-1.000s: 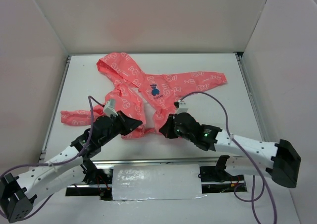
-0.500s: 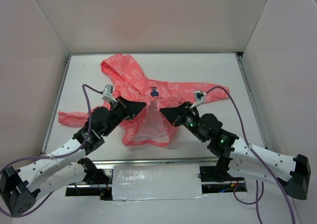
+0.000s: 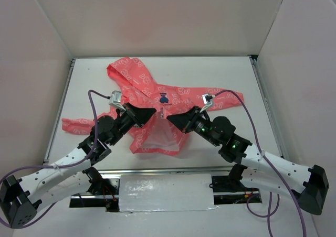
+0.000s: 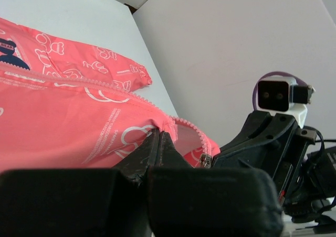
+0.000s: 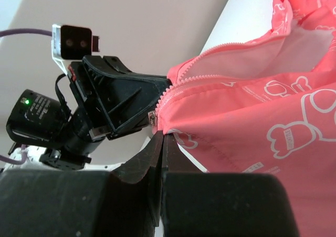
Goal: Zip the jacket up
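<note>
The left pincer and right pincer are each clamping an unzipped front edge of the jacket, whose front is held up above the tabletop.

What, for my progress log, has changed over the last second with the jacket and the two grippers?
Both arms rose higher above the tabletop: the left gripper and right gripper, each shut on a front edge of the jacket, spread its bunched lower front open. The hood stayed about in place.
</note>
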